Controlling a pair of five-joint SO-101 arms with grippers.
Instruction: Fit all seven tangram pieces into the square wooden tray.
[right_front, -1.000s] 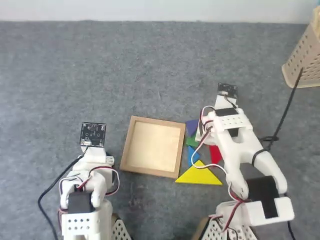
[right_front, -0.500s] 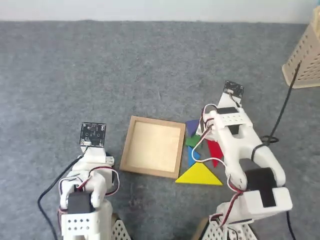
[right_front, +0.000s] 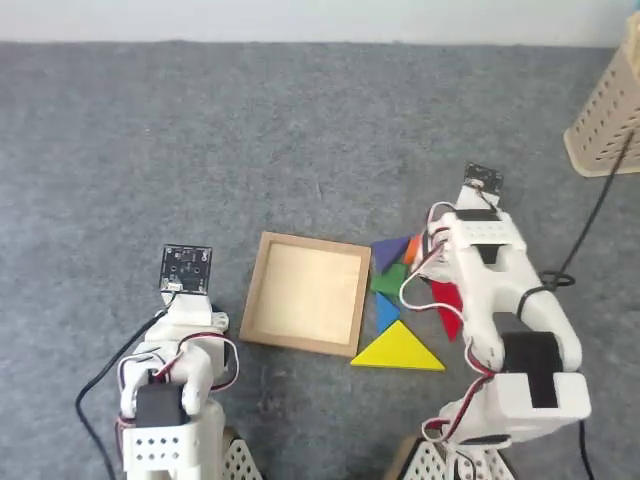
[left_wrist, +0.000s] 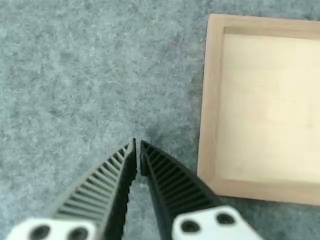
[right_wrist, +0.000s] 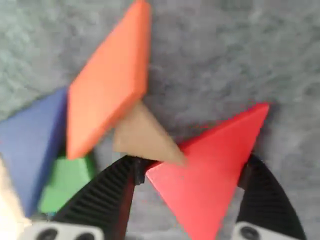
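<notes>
The square wooden tray (right_front: 256, 290) lies empty on the grey carpet, and its rim (left_wrist: 207, 100) is in the left wrist view. Just right of it cluster a purple-blue triangle (right_front: 388, 252), an orange parallelogram (right_front: 412, 248), a green piece (right_front: 388, 278), a small blue triangle (right_front: 385, 312) and a large yellow triangle (right_front: 398, 348). My right gripper (right_wrist: 192, 167) is shut on the red triangle (right_wrist: 210, 175), which sits at the cluster's right side (right_front: 447, 305). A small tan triangle (right_wrist: 145, 137) lies beside the orange parallelogram (right_wrist: 110, 85). My left gripper (left_wrist: 137, 147) is shut over bare carpet, left of the tray.
A beige slatted basket (right_front: 610, 110) stands at the far right edge, with a black cable (right_front: 580, 230) running from it toward the right arm. Open carpet stretches behind and to the left of the tray.
The right arm has shifted to the right, carrying the red triangle with it and uncovering the orange piece. The left arm has not moved.
</notes>
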